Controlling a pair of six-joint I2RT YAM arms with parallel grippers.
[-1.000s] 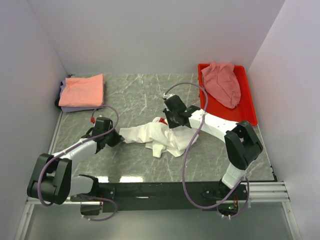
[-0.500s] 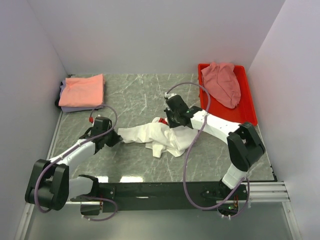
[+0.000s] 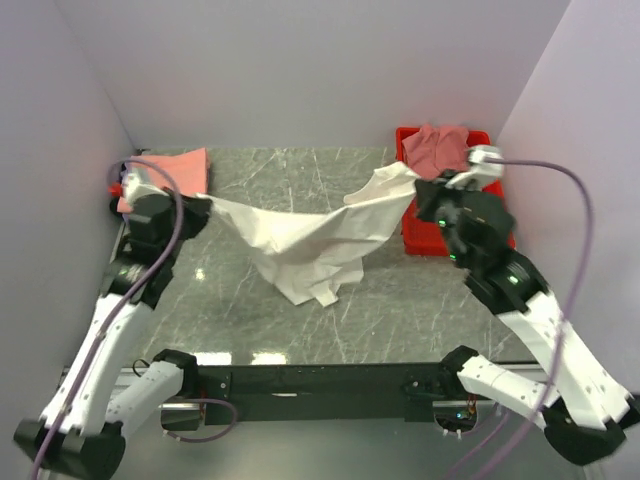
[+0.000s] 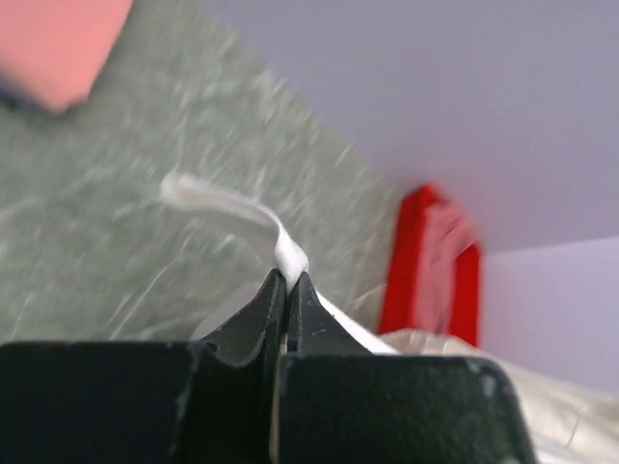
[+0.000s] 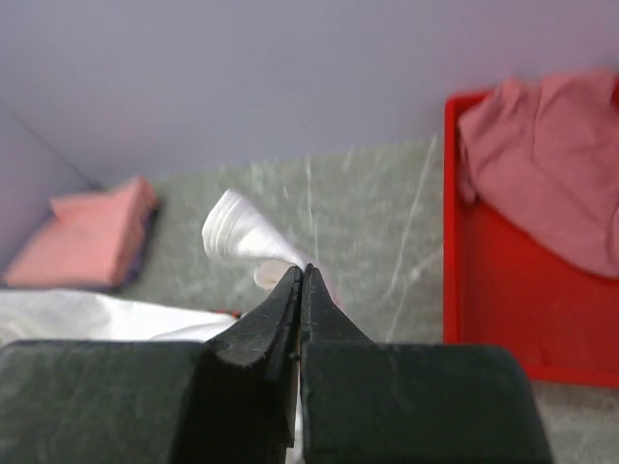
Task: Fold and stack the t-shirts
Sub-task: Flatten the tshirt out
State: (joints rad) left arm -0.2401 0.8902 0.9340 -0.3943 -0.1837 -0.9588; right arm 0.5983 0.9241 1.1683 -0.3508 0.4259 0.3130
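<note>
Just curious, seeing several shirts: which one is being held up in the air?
The white t-shirt, hanging stretched above the table; the salmon-orange t-shirt lies folded back left, the dusty-pink t-shirt crumpled in the red tray.

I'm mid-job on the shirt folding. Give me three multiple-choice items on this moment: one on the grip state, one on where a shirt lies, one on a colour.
1. The left gripper and right gripper are:
A. both open
B. both shut on the white t-shirt
C. only the left shut

2. The dusty-pink t-shirt lies:
A. in the red tray
B. under the white t-shirt
C. in the left gripper

3. The folded t-shirt at the back left is:
A. salmon-orange
B. green
C. black

Answers:
1 B: each wrist view shows closed jaws pinching white cloth.
2 A: it sits bunched inside the tray's walls.
3 A: its colour is plain in the top view.
</note>
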